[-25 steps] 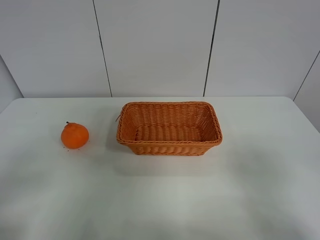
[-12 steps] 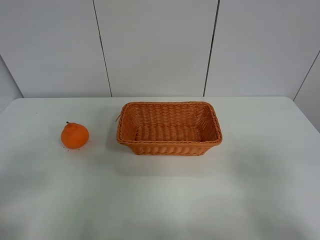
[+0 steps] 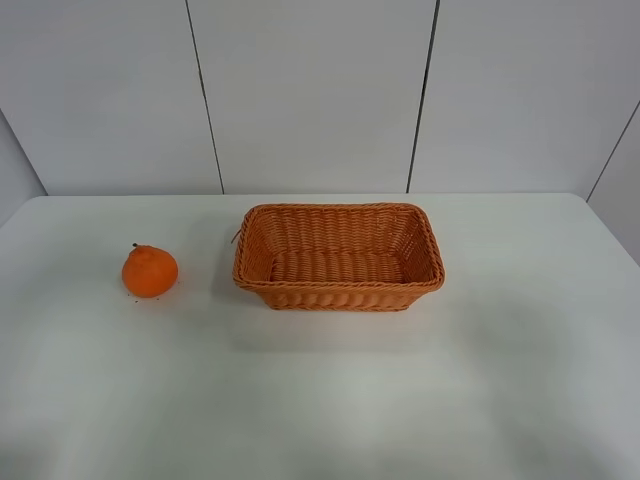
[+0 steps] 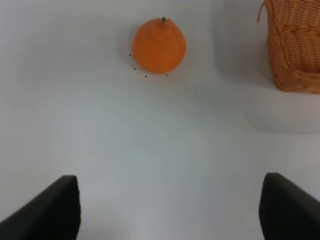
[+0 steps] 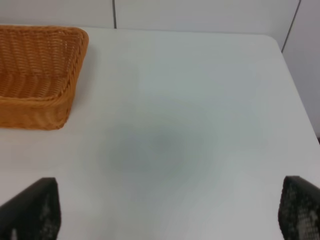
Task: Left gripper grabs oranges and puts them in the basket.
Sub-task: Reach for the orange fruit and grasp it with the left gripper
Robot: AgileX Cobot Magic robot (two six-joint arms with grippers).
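1. The round bright orange fruit [image 3: 150, 272] rests on the white surface [image 3: 330, 400], left of the rectangular woven wicker basket [image 3: 338, 290] and apart from it.
2. The left gripper [image 4: 170, 207] is spread wide, holding nothing.
3. The right gripper [image 5: 165, 210] is likewise wide.

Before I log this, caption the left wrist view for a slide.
Open left gripper faces the orange on the white table, wicker basket nearby, nothing held.
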